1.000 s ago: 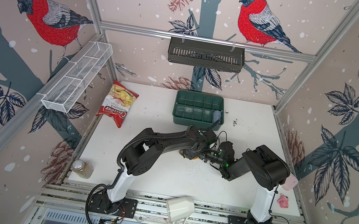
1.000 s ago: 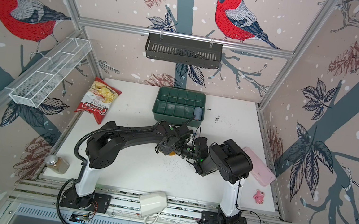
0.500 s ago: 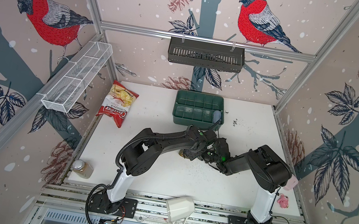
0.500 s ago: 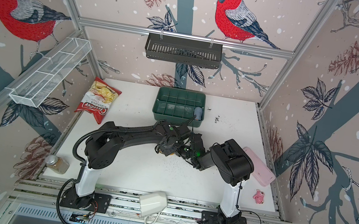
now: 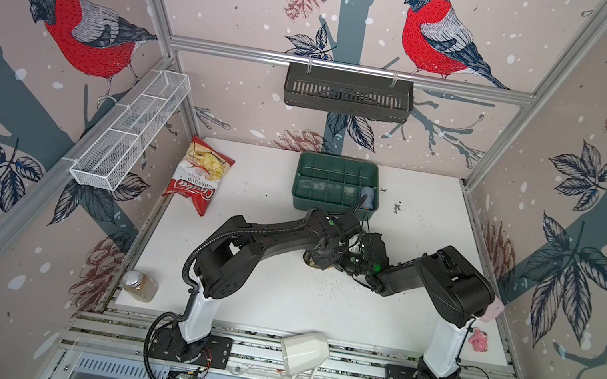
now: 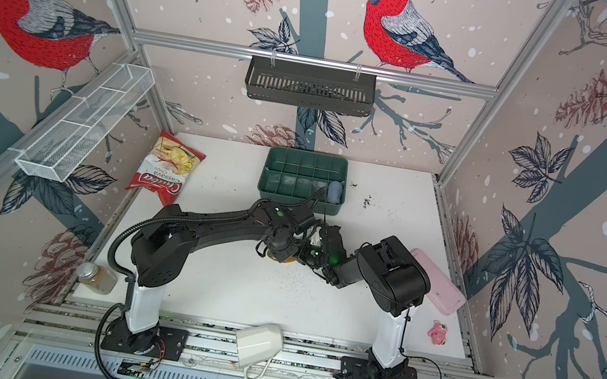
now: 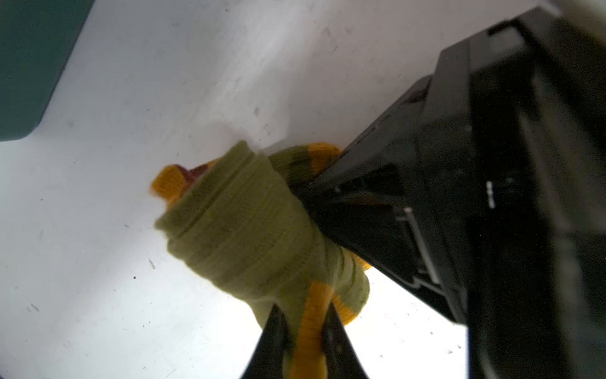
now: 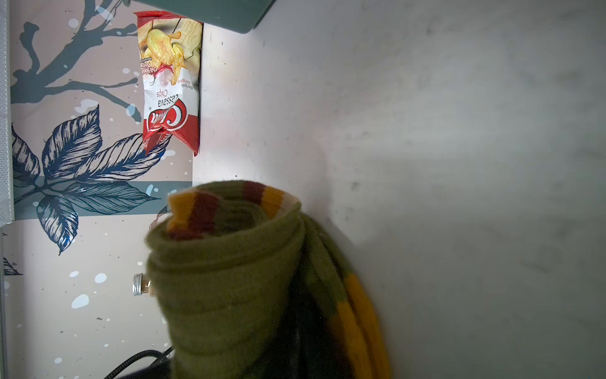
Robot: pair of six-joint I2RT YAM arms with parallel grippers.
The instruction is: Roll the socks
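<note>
Both black arms (image 5: pixel 268 235) crowd over the olive-green knit socks (image 7: pixel 249 229) and hide them from above. The left jaws pinch an orange band and are nearly closed. The right jaws are shut, gripping the roll's inside, over the white tabletop (image 5: pixel 294 303). Just past the jaws sits a dark green plastic tray (image 5: pixel 332 209). Farther off to their left lies a red chip bag (image 5: pixel 196 176). The fat roll points out past the right jaws, with its red-and-orange striped end first.

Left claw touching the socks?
Touching. The left wrist view shows the left claw with both jaws pinching the orange band of the socks, no gap.
</note>
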